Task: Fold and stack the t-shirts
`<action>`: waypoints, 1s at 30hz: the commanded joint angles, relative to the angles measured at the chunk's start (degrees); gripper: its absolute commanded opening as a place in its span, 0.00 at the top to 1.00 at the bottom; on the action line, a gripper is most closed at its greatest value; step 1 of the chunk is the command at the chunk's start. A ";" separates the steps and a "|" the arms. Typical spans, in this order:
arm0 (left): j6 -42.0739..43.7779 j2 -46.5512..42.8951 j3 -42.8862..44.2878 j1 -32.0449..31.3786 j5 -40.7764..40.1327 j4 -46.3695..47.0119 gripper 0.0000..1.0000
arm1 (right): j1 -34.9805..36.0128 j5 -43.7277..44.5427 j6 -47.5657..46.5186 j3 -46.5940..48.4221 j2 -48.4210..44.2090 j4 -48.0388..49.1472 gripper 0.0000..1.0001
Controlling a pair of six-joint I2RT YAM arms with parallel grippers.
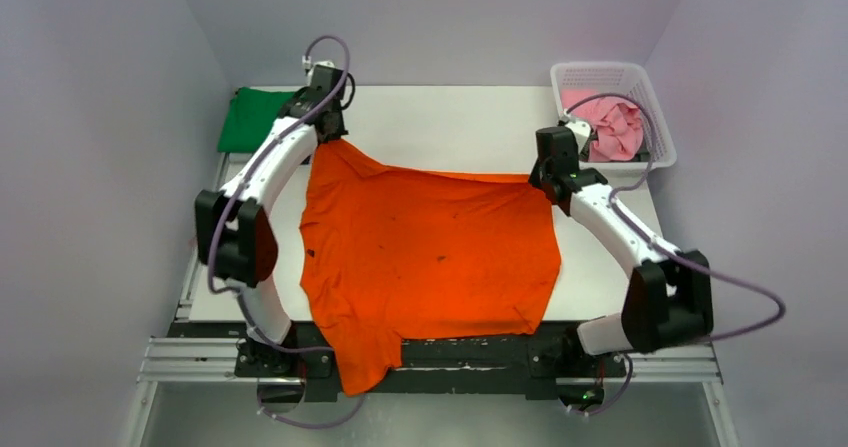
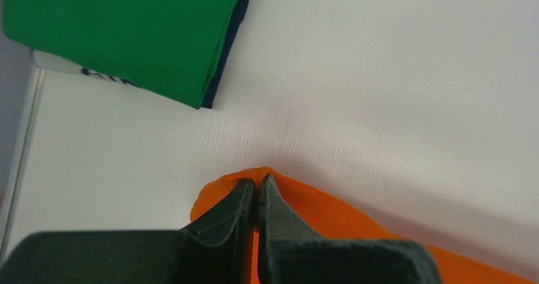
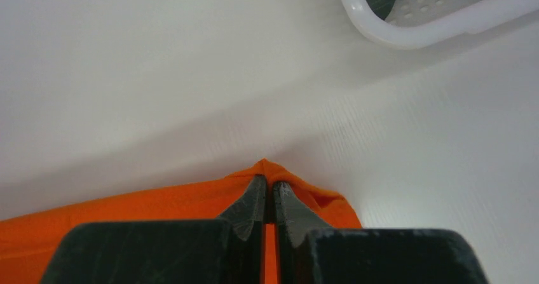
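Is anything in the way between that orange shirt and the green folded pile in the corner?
Nothing visible. The left pincer and right pincer grip the orange shirt by its far corners; only table lies between it and the green shirt.

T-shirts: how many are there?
4. The orange t-shirt is spread across the table, left gripper and right gripper pinching its far corners. The green t-shirt lies folded far left, the dark blue t-shirt showing beneath it. The pink t-shirt is in the basket; more could hide there.
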 commanded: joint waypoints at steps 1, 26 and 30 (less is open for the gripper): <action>-0.30 12.20 11.17 2.06 4.91 -1.00 1.00 | -2.99 -1.66 1.21 5.21 10.56 10.60 1.00; -13.23 26.05 25.47 7.91 33.91 0.45 0.00 | -6.83 -16.94 -3.69 27.59 33.05 4.82 0.15; -18.89 23.83 15.26 7.18 39.41 3.94 0.00 | -6.14 -22.02 -4.21 19.22 28.98 7.50 0.14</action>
